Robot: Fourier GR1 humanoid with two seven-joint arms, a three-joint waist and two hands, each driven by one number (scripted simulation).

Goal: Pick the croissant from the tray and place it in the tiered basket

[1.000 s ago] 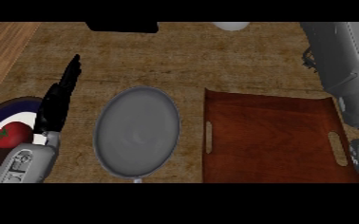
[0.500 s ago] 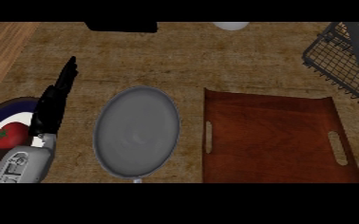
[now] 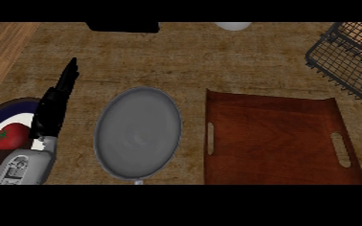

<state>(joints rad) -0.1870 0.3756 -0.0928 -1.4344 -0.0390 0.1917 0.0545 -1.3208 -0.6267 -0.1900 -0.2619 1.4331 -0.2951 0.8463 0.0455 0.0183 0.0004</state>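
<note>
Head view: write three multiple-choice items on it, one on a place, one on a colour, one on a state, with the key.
1. Where does the wire basket show?
A) lower left
B) upper right
C) centre

2. What colour is the pan between the left robot hand and the tray?
A) grey
B) green
C) yellow

3. How are the left robot hand's fingers?
A) curled round a croissant
B) pinching the tray
C) straight, holding nothing

Key: 1 B, its mesh sits at the view's upper right edge. 2 A, the pan is plain grey. 3 C, the fingers lie straight with nothing in them.
</note>
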